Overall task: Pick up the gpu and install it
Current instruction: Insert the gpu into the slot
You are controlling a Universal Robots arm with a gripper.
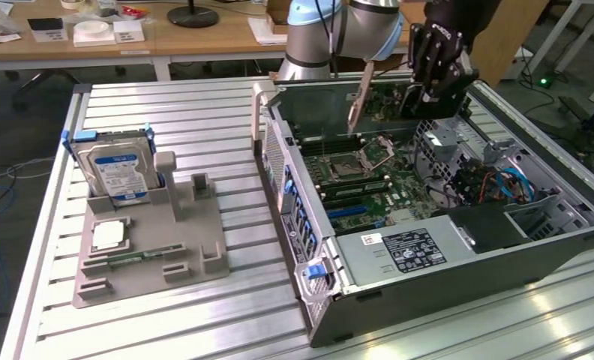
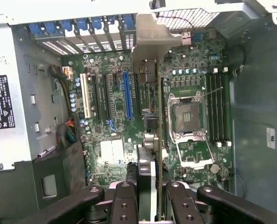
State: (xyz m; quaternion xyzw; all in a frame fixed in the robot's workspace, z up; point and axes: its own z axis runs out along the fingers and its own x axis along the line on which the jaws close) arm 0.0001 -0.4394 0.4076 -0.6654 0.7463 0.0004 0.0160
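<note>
**Jaws.** Part-closed on the gpu [image 2: 159, 135], with one dark finger [image 2: 124, 205] on each face. They grip the card at the end away from its metal bracket [image 2: 150, 42]. The card is held on edge below the jaws, over the open computer case [image 1: 457, 262] and not seated in a slot.

**Directly under the jaws.** Green motherboard [image 2: 112, 154]. From the wrist view, the card's thin edge lies between the long blue slot [image 2: 127, 95] and the bare CPU socket [image 2: 187, 116], and touches neither.

**Room around the card.** The case has no side panel, so it is open upward. The case wall with blue clips [image 2: 82, 25] stands close past the bracket end. The memory slots [image 2: 217, 107] lie beyond the socket.

**Arm.** The pale grey-blue arm [image 1: 327, 30] reaches in from behind the case. Its wrist points down and the card tilts slightly.

**Farther out, inside the case.** Power supply [image 1: 407, 251] with a black label at the end away from the jaws, well apart. Blue cables [image 1: 502, 184] beside it.

**Farthest out, to the exterior view's left of the jaws.** Ribbed metal worktop [image 1: 177, 112] carrying a grey holder [image 1: 147, 247]. A silver hard drive [image 1: 122, 169] stands upright in the holder, well apart from the case.
</note>
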